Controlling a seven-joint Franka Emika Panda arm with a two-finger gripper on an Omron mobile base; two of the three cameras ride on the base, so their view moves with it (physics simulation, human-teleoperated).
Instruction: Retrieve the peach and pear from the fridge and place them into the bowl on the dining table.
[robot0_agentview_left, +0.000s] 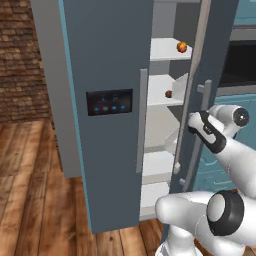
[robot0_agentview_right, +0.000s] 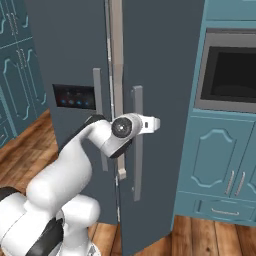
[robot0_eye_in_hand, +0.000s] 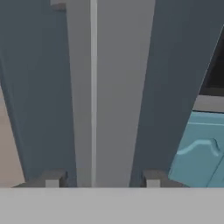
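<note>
The gripper (robot0_eye_in_hand: 99, 180) is holding its 2 fingers (robot0_eye_in_hand: 53, 179) open around the fridge (robot0_agentview_left: 107, 60) door's grey handle (robot0_eye_in_hand: 103, 96). Inside, the peach (robot0_agentview_left: 182, 47) is sitting 1 shelf above the pear (robot0_agentview_left: 168, 94).

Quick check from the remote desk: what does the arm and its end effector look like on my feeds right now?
A glossy white arm of rounded, tube-like links, with dark grey to black bands and round caps at the joints. No cables or markings show. The end effector has two small, dark grey, blocky fingertips.
</note>
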